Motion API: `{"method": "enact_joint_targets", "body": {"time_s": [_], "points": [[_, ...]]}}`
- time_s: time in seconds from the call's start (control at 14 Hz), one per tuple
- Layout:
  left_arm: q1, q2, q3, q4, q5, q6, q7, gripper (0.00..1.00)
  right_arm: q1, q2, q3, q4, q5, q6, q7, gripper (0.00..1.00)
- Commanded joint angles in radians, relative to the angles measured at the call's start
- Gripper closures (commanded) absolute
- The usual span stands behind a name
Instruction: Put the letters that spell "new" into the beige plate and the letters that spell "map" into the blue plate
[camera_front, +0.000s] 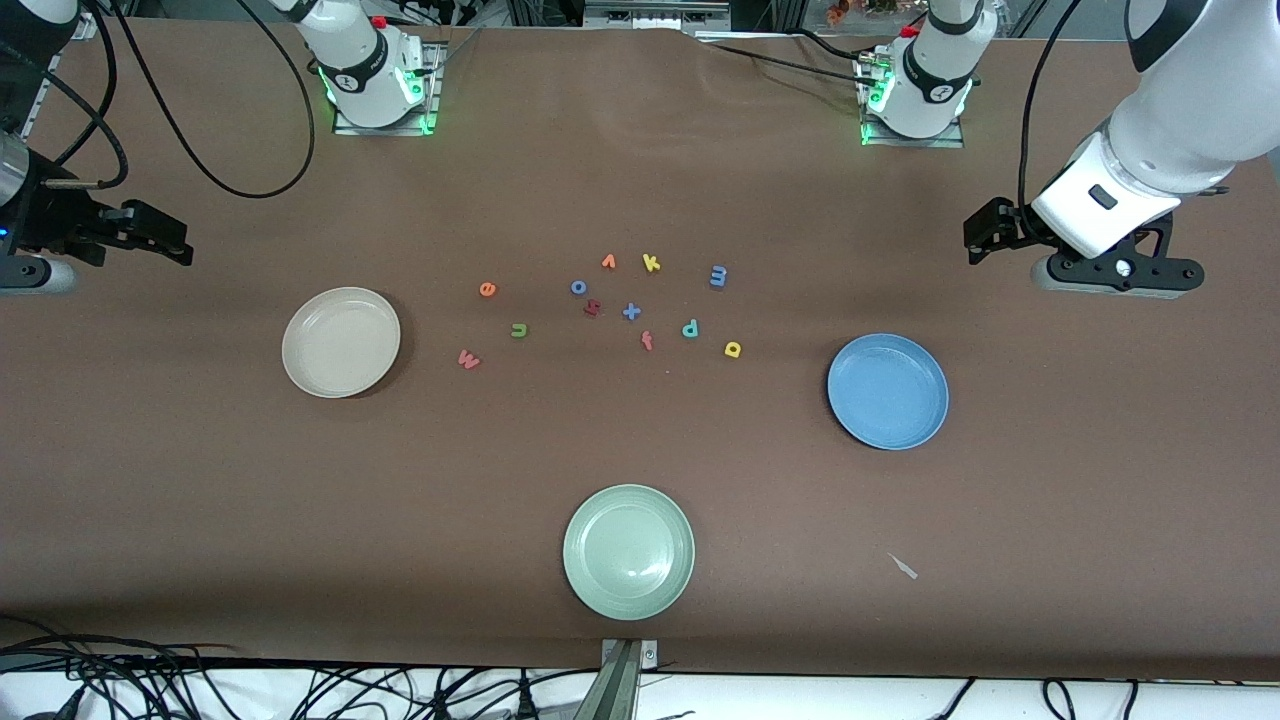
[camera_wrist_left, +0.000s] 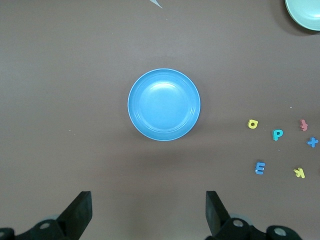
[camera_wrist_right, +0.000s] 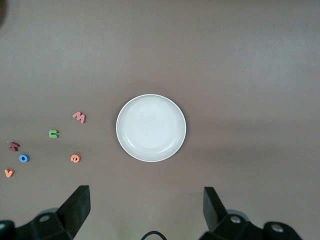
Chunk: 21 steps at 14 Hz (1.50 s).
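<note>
Two grippers hang open and hold nothing: the left gripper (camera_wrist_left: 147, 215) over the table near the blue plate (camera_front: 888, 391), the right gripper (camera_wrist_right: 145, 212) near the beige plate (camera_front: 341, 342). The letters (camera_front: 610, 305) lie on the table between the plates.

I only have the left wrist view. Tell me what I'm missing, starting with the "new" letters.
Observer: The green n, orange e and pinkish w lie on the table beside the beige plate, none in it.
Operator: Report the right gripper.
Observer: The right gripper is open, up over the table at the right arm's end, holding nothing.
Operator: Say what else lies near the k.
Observer: An orange v and a blue o lie beside it, toward the right arm's end.
</note>
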Motion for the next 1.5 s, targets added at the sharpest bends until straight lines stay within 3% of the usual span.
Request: {"method": "enact_joint_targets", "body": {"time_s": [0.0, 1.42], "points": [[0.003, 0.014, -0.005, 0.032, -0.002, -0.015, -0.004, 0.0, -0.001, -0.013, 0.007, -0.007, -0.017, -0.009, 0.0, 0.0], [0.001, 0.014, -0.005, 0.032, -0.001, -0.015, -0.003, 0.0, 0.0, 0.007, 0.001, -0.01, -0.033, -0.001, 0.034, 0.0]]}}
